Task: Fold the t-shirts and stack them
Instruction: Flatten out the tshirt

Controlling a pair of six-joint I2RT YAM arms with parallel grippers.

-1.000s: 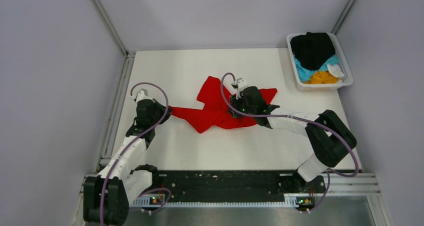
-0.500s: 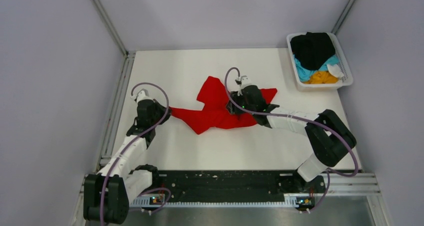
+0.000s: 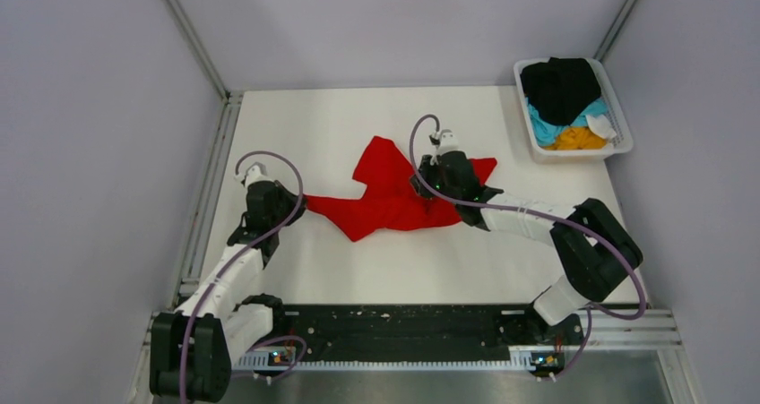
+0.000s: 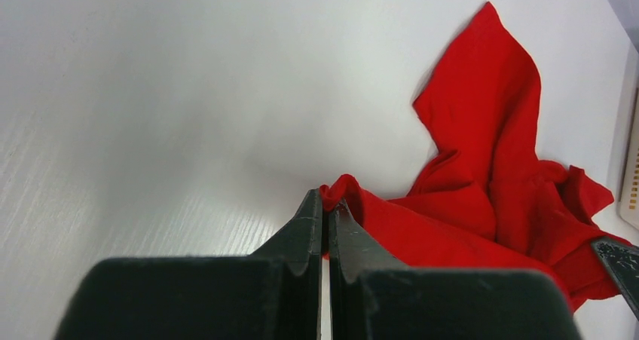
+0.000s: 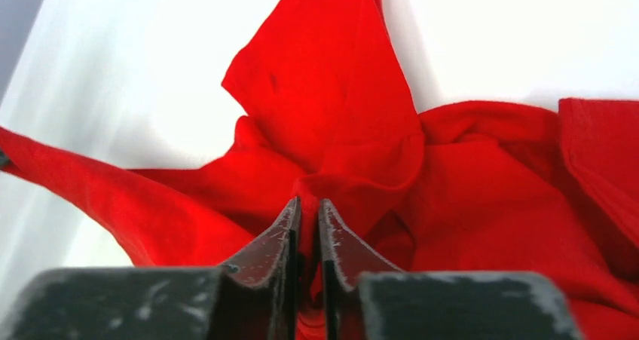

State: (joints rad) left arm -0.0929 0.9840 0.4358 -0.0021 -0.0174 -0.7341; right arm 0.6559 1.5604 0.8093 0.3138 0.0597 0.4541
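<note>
Two robot arms reach out over a white worktop [image 3: 341, 117], seen from above and behind, with one red t-shirt [image 3: 385, 202] spread crumpled between them near the middle. The shirt is not yet flat: one lobe points to the far side, another to the right, and a long strip runs left. In the far right corner stands a white basket [image 3: 582, 154] holding more t-shirts, a black one [image 3: 560, 86] on top, a light blue one [image 3: 542, 128] and an orange-yellow one [image 3: 578, 139] beneath it, all untouched. Over the last second my right arm has shifted slightly toward the far right, so more of the far lobe now shows, while the left arm and the shirt's outline have hardly moved. In that second the right gripper [image 3: 428, 192] loosened and then clenched again; its wrist view shows the fingers nearly together with a ridge of red cloth pinched between them, so I read this as a fresh hold taken at the shirt's bunched centre. The left gripper [image 3: 300, 201] is clamped on the tip of the left strip, the cloth caught right at its fingertips in the wrist view. I judge that the task is at an early stage: both grippers now hold the shirt, ready to pull it out smooth before any fold, and no stack has been started.
</note>
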